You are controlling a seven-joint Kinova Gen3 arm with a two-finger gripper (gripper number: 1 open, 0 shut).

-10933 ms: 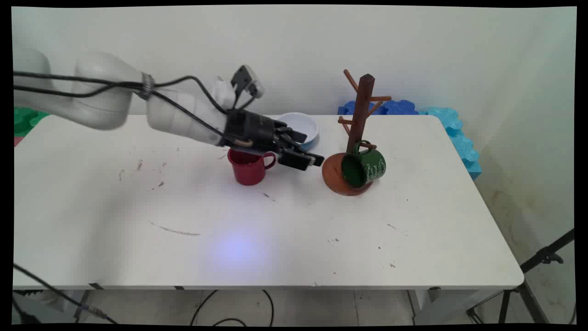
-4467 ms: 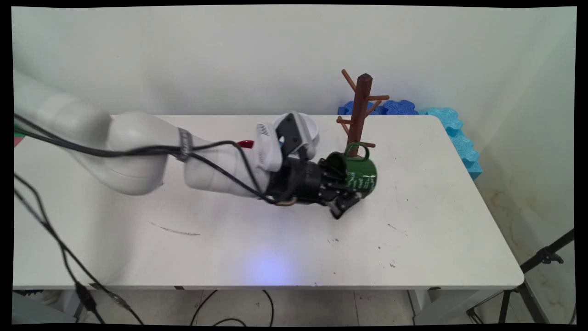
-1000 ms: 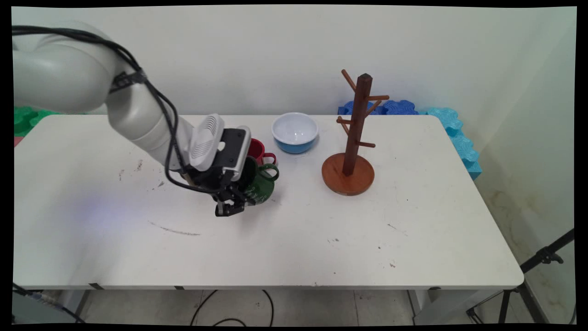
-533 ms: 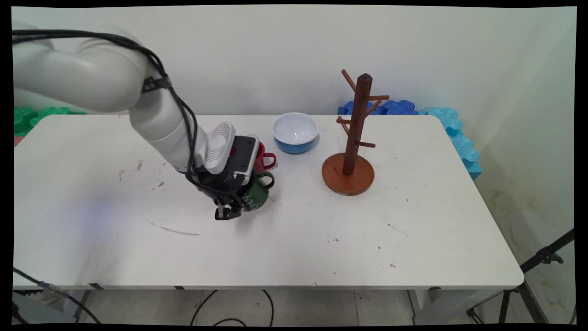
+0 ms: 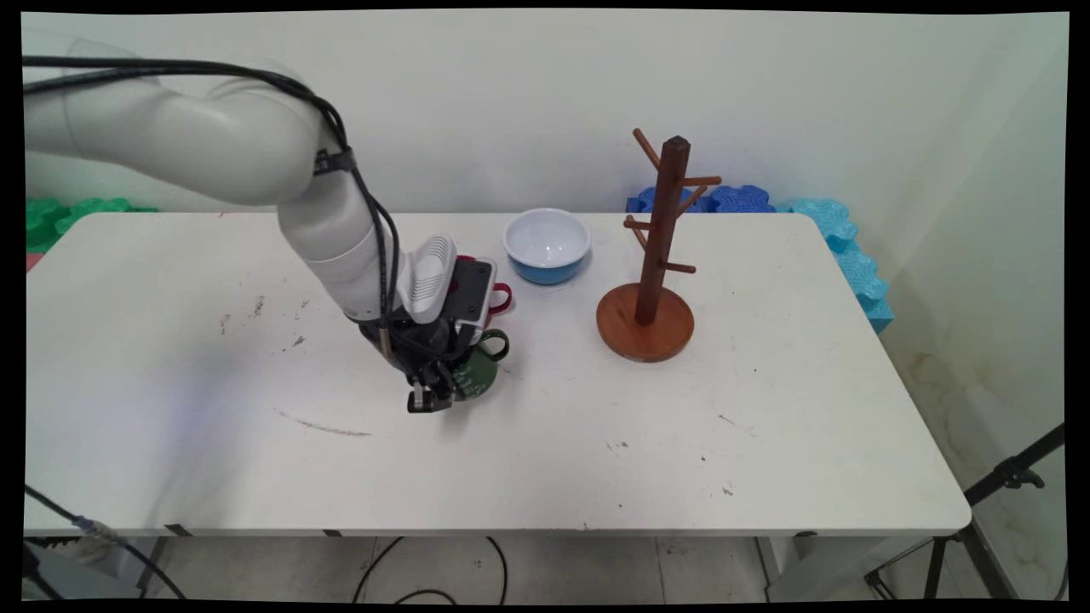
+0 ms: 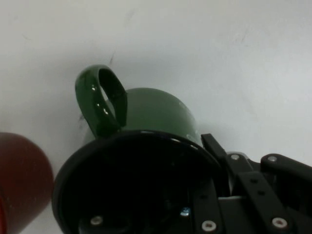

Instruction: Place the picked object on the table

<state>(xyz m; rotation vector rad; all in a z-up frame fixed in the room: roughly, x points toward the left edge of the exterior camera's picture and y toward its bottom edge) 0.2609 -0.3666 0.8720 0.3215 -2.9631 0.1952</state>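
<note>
glossy green mug [image 5: 477, 375] with looped handle sits gripped in the claw [image 5: 430, 398].

Green mug [image 5: 477, 375] (handle rightward) beside red mug [image 5: 498, 295].

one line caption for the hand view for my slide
End effector gripping the rim of a green mug, red mug beside it.

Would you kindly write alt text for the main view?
A black gripper on a white arm grips a green mug on a white table, beside a red mug. A blue bowl and wooden mug tree stand right.
</note>
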